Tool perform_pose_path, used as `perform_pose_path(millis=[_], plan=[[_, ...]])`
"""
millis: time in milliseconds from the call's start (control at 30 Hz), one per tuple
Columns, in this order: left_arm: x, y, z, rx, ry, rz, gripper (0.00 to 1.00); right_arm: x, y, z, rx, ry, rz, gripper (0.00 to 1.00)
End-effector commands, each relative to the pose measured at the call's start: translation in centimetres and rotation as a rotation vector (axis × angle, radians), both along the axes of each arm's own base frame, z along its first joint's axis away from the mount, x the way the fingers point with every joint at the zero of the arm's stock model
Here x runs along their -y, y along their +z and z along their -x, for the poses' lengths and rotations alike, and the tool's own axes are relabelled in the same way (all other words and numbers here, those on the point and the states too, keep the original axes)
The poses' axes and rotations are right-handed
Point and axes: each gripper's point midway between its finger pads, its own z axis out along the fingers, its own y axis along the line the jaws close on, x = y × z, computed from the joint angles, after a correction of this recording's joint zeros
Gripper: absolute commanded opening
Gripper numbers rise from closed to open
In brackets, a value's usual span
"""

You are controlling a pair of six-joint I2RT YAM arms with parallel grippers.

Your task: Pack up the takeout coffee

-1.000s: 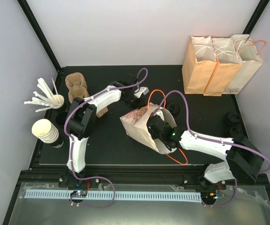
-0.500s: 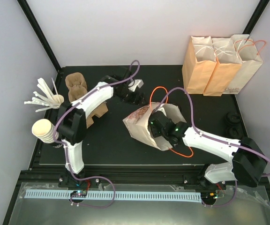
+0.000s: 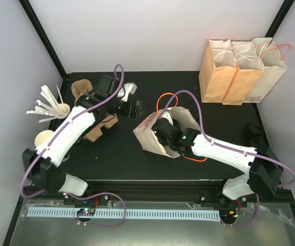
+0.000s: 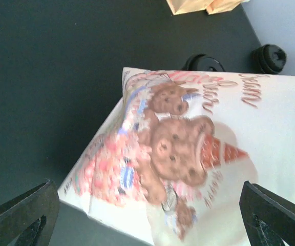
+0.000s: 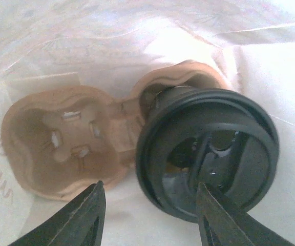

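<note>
Jaws of your left gripper (image 4: 146, 205) are gaping empty beside the bag (image 4: 270, 128), those of your right gripper (image 5: 150, 188) are hanging half apart on nothing over the coffee (image 5: 209, 154) sitting in the bag's carrier (image 5: 60, 148), light and crushable, so you'd be pinching it gently round its paper wall.

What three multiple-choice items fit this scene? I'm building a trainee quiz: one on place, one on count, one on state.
1. Where is the lidded black cup? A standing alone outside any bag; B in the pulp carrier inside the bear-print bag; C tipped on its side.
2. How many paper bags stand at the far right corner? A two; B three; C five.
3. The left gripper is: A open, empty; B shut on a lid; C shut on a straw.
B: the right wrist view shows it seated there. B: three stand side by side. A: its fingers stand wide apart, gripping nothing.
</note>
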Motion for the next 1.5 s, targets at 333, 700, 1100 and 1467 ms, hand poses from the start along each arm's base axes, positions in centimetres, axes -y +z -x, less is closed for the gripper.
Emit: perform_pose_path(millis=[333,700,1100,1467], plan=[[-3.1,4.4,12.8,0.149,-0.026,0.221,0.99,-7.2,1.5,4.0,0.064,0.113,-0.046,0.52],[-3.4,0.3,16.3,0.091,0.046,0.172,0.98,-9.7,-0.4,6.6,0.035,0.167,-0.036,0.51],[-1.7,-0.1,16.0,0.094,0.066,0.099,0.95,-9.3,-1.5,7.4,0.032,0.211,-0.061,0.50],[-3.1,0.3,15.9,0.146,0.095,0.038,0.76,-8.2,1.4,7.8,0.069,0.229,-0.125,0.50]])
